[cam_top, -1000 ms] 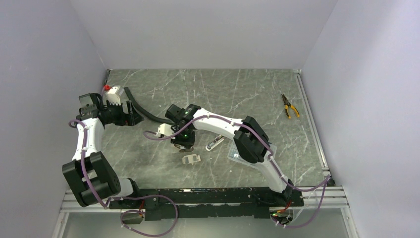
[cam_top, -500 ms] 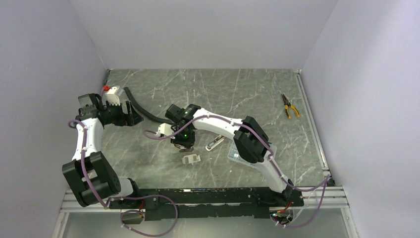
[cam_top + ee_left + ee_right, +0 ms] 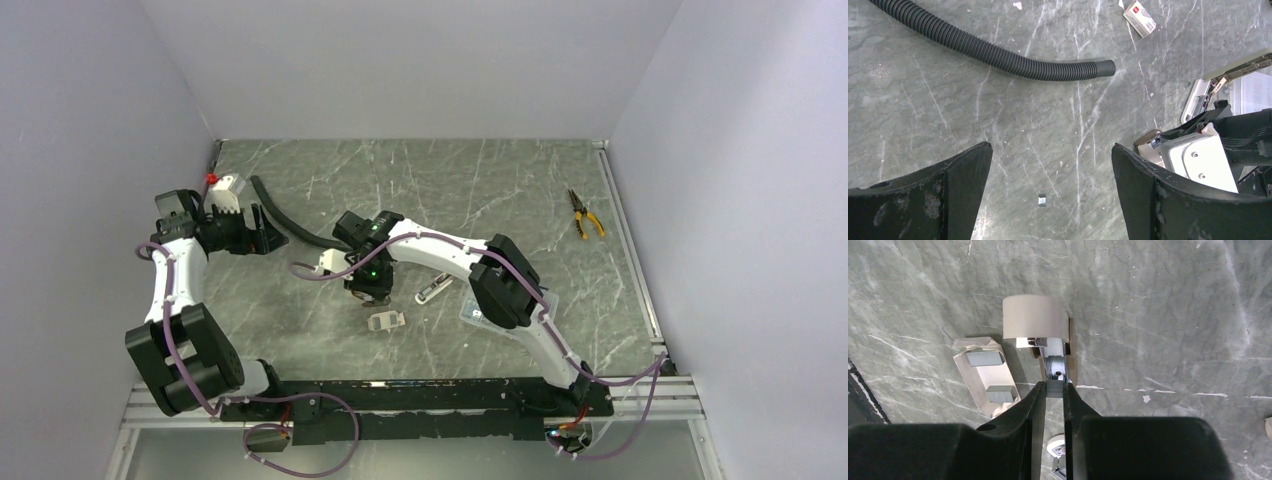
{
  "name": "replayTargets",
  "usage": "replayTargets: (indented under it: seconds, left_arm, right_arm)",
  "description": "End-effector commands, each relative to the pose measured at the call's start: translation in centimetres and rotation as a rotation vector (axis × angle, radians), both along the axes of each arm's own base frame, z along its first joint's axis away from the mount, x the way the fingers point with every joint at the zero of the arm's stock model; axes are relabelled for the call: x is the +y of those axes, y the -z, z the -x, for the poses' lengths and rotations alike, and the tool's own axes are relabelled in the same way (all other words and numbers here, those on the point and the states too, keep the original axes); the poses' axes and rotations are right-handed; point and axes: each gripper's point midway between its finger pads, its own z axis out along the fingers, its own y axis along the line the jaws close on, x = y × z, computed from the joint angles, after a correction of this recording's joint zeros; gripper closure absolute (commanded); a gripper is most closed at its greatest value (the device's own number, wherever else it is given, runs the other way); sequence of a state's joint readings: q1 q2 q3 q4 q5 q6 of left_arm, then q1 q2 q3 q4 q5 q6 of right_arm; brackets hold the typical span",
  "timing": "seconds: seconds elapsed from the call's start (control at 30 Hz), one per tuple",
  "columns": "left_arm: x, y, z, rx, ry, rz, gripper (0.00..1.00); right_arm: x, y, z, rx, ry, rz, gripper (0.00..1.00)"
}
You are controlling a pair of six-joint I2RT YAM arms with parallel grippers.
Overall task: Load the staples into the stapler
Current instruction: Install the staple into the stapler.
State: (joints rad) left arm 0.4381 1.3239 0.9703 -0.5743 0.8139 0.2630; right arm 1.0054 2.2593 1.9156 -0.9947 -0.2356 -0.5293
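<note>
Right hand stays clamped on a staple strip just short of the stapler channel; left hand (spread wide, empty) stays still: loading unfinished.

black ribbed hose curving over the marble table | yellow-handled pliers at far right (well apart) | clear box near front
</note>
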Motion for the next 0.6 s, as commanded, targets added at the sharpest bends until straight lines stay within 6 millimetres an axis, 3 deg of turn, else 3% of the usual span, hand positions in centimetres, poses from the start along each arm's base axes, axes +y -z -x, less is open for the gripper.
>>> replayTargets:
  seconds: [0.0,0.57]
  left_arm:
    - [-0.24,-0.97,-0.15,-0.010,0.006,0.037,0.06]
    - [-0.02,-1.03,-0.05,-0.010,0.002,0.051,0.06]
  right_arm:
    - [0.84,-0.98,-0.52,-0.027,0.015,-0.017,0.94]
    - [0.64,-0.30,-0.48,-0.020,0.026,0.000,0.94]
